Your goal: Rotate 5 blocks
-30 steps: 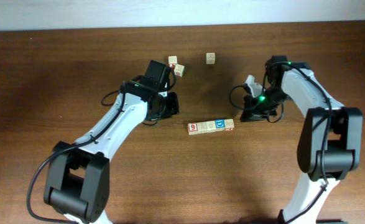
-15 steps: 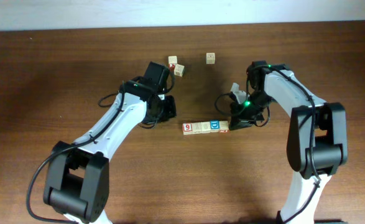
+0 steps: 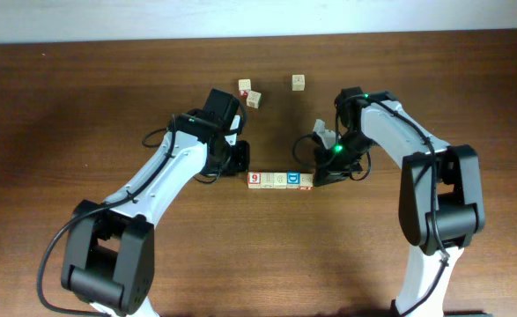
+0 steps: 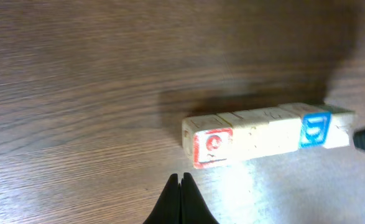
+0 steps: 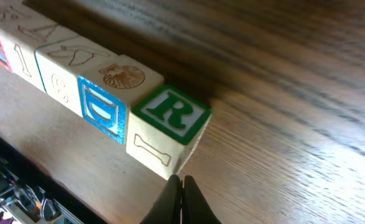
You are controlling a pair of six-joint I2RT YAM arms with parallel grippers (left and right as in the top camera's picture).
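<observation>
Overhead, the five blocks (image 3: 280,180) are lying in a row on the table (image 3: 82,106), the left claw (image 3: 240,164) and right claw (image 3: 317,175) both clenched empty at its ends, so turning is seemingly underway, unfinished.

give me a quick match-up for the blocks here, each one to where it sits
Things:
1. red 9 block
2. blue D block
3. green R block
4. lone cube

Places:
a. end of the row by the right fingers
b. on its own, apart from the row
c. end of the row by the left fingers
d. inside the row, next to the green R block

Pairs: 1-c, 2-d, 3-a, 4-b
</observation>
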